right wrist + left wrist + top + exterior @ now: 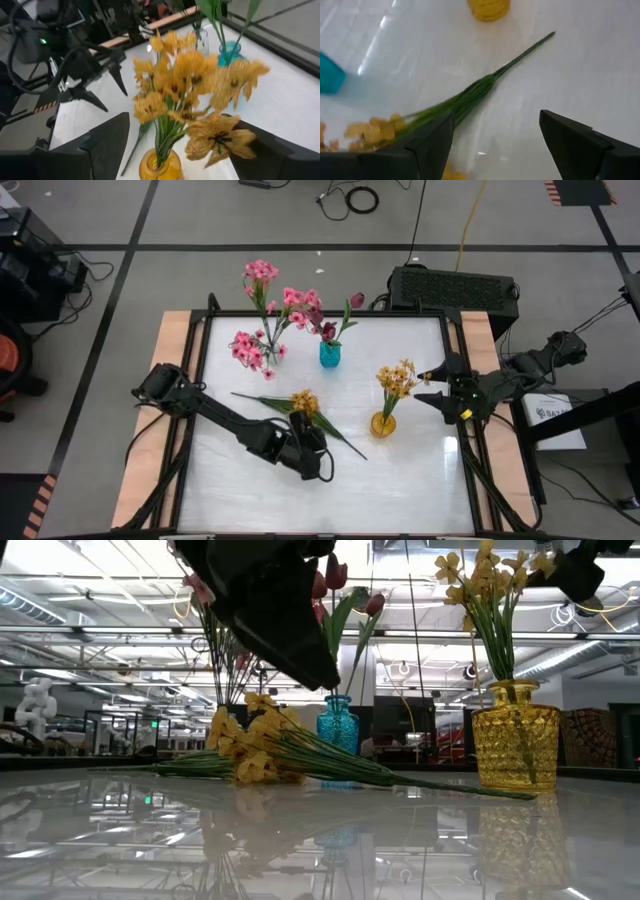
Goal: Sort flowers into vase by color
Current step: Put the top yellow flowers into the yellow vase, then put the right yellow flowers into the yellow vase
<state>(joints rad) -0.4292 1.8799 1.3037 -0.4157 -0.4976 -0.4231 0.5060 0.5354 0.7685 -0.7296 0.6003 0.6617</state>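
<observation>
We see the left gripper (312, 448) spread wide and empty just above the loose yellow-bloomed green-stemmed spray (305, 406) lying flat on the glossy white table (400, 480); the right gripper (428, 388), open and empty, hovers beside the amber glass vase (383, 423).
</observation>
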